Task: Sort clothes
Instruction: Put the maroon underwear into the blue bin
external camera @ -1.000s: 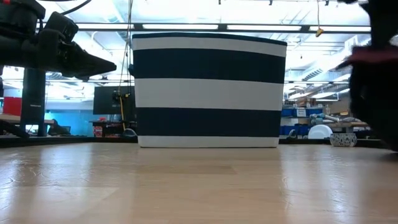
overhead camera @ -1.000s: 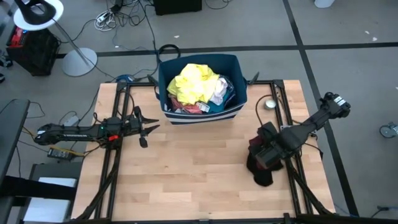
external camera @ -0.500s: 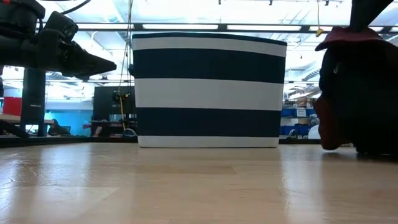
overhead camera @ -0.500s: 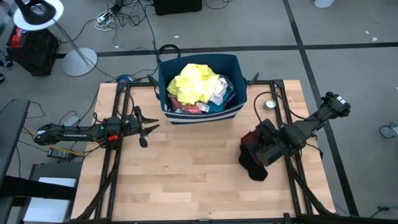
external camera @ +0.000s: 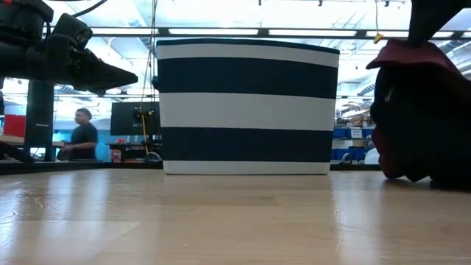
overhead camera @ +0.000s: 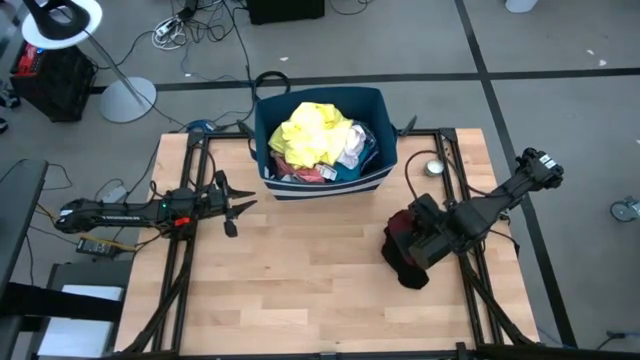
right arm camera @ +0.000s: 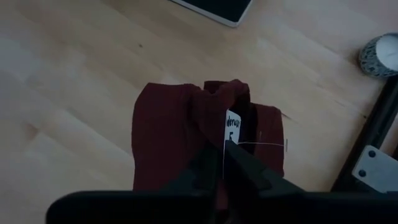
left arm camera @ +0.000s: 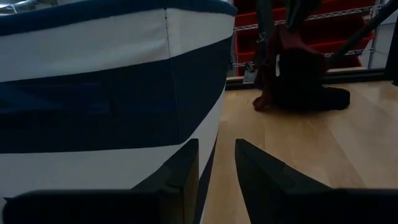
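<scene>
A maroon garment (overhead camera: 402,252) with a dark part hangs in a bunch at the table's right; it also shows in the low view (external camera: 423,103) and the right wrist view (right arm camera: 168,137). My right gripper (overhead camera: 417,238) is shut on it from above. My left gripper (overhead camera: 238,207) is open and empty at the table's left, near the striped bin's left front corner. The yellow shirt (overhead camera: 312,130) lies on top of other clothes in the navy and white striped bin (overhead camera: 325,185). My right gripper (right arm camera: 222,146) pinches the maroon garment between its two fingers at a bunched fold by the white neck tag (right arm camera: 232,129). The fingers point down, slanting from the table's right. The garment hangs below them, and its lower end (external camera: 427,174) rests on the table.
The striped bin (external camera: 246,103) stands at the middle of the table's far edge. A small round tin (overhead camera: 434,168) lies on the table to the right of the bin. Bare wood (overhead camera: 300,270) lies between the arms. A person (external camera: 82,132) shows in the room behind.
My right gripper has gone toward the table's left with the maroon garment, still shut on it. The garment has slid left along the table with it and come further into the low view. A person has walked into the room behind.
</scene>
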Controlling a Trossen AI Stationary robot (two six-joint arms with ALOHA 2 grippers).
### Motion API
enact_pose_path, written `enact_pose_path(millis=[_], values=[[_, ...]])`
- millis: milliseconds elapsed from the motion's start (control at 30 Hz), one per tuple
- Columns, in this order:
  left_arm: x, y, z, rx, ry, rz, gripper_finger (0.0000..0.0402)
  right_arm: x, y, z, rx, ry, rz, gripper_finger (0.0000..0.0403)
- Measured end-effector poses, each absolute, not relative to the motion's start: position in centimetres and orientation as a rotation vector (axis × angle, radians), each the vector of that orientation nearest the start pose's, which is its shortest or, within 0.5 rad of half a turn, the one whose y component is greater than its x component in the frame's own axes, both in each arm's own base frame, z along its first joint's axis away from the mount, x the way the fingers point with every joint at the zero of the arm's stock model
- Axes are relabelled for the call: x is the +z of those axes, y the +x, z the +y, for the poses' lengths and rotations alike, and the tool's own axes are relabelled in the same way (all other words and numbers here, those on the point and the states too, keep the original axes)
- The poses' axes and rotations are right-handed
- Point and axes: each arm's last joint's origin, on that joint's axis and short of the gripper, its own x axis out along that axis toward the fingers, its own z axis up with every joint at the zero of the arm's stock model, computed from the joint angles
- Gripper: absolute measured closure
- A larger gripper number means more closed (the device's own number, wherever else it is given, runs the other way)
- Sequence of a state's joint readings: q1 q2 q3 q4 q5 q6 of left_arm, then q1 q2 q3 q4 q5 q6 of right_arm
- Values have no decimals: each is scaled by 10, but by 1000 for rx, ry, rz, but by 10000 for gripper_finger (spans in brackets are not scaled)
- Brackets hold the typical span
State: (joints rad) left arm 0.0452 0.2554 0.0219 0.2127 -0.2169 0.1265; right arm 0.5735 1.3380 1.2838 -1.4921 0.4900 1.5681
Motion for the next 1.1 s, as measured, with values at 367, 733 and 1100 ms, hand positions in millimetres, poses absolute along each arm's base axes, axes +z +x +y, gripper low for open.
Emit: enact_pose_path(millis=[367, 733, 1100], values=[[170, 112, 11, 260, 128, 37, 291, 309, 185, 102, -876, 537, 941, 366], [170, 112, 11, 260, 128, 37, 291, 310, 190, 101, -856, 528, 920, 348], [170, 112, 11, 261, 127, 37, 291, 298, 203, 108, -872, 507, 941, 345]])
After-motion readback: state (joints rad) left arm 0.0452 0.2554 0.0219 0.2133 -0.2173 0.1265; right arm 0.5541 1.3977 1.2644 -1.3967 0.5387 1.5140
